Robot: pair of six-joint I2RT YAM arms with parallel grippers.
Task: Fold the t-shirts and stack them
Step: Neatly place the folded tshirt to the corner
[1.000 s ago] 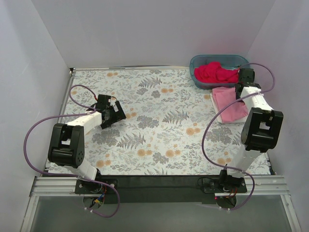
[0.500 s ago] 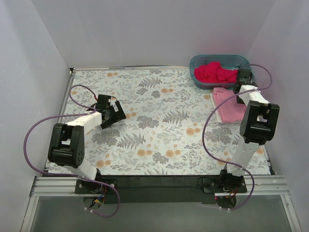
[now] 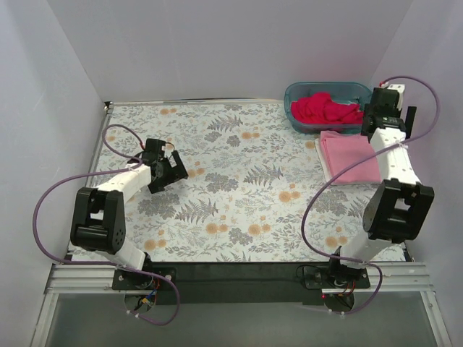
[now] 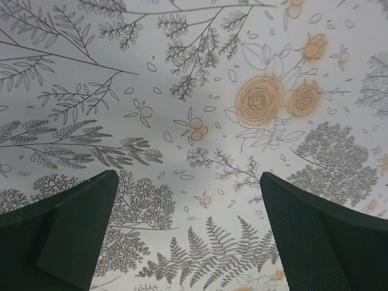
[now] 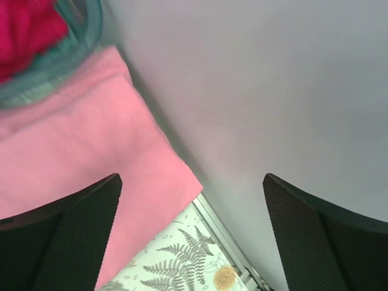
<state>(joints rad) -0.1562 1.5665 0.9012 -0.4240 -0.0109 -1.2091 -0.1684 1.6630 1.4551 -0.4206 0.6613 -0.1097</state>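
Note:
A folded light pink t-shirt (image 3: 352, 159) lies flat at the table's right edge, also below my right gripper (image 5: 91, 139). Deep pink-red t-shirts (image 3: 325, 108) are heaped in the teal basket (image 3: 311, 88) behind it, and their edge shows in the right wrist view (image 5: 24, 27). My right gripper (image 3: 391, 119) hangs open above the pink shirt's far right corner, close to the wall, with nothing between its fingers (image 5: 191, 179). My left gripper (image 3: 171, 170) rests low at mid left, open and empty (image 4: 188, 176) over the floral cloth.
The grey-and-orange floral cloth (image 3: 239, 188) covers the table. The right wall (image 5: 273, 91) stands right beside my right gripper, with the table's metal edge rail (image 5: 225, 244) below it. The teal basket's rim (image 5: 57, 66) touches the pink shirt's far edge.
My right gripper has opened, let go of the light pink t-shirt and lifted back toward the right wall. The shirt now lies flat. The left arm has barely moved.

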